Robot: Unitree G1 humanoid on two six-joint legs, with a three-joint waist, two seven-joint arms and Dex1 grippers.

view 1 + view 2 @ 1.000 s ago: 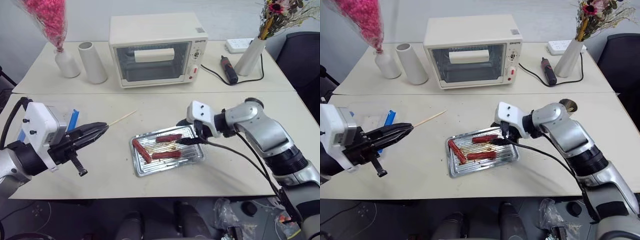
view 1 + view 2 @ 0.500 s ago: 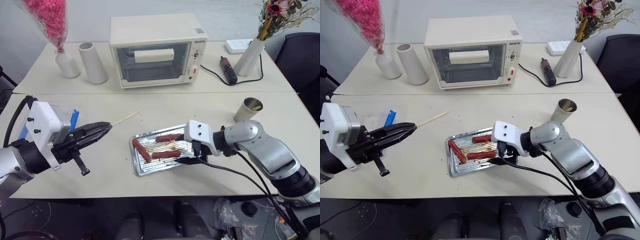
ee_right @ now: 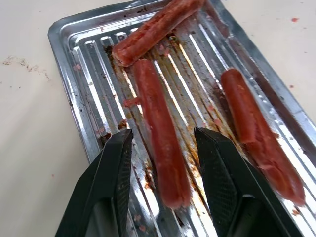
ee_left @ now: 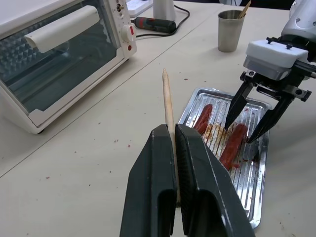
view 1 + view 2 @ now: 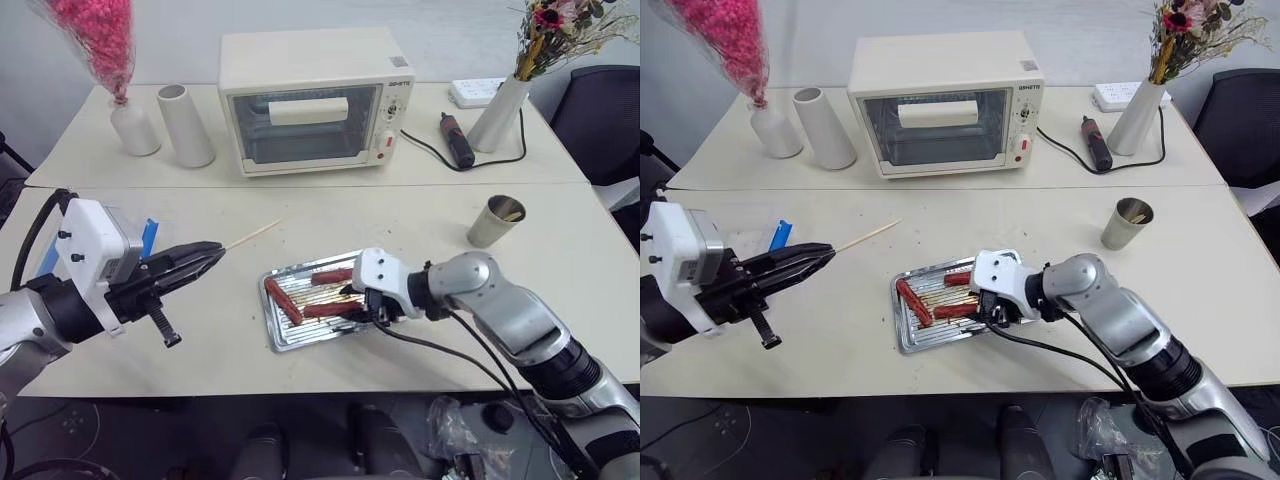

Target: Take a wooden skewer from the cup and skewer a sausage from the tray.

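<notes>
A thin wooden skewer (image 5: 250, 236) sticks forward out of my left gripper (image 5: 215, 250), which is shut on it and hovers left of the tray; the stick (image 4: 167, 96) runs between the closed fingers. The silver ribbed tray (image 5: 275, 335) holds three reddish-brown sausages. My right gripper (image 3: 163, 132) is open and low over the tray. Its two fingers straddle the nearest sausage (image 3: 165, 168) with a gap on each side. The other two sausages (image 5: 283, 300) (image 5: 335, 276) lie at the tray's left and far side. The grey cup (image 5: 493, 222) stands to the right.
A toaster oven (image 5: 312, 100) sits on the far table, with a white cylinder vase (image 5: 185, 125) and a pink flower vase (image 5: 133, 128) to its left. A screwdriver (image 5: 457, 140) and a dried-flower vase (image 5: 500, 112) stand at the far right. A clear box with a blue edge (image 5: 148, 238) lies behind my left gripper.
My right gripper has sunk onto the tray and shifted left, its fingers now on either side of the near sausage. The cup has come out from behind that arm. The left gripper moved slightly right.
</notes>
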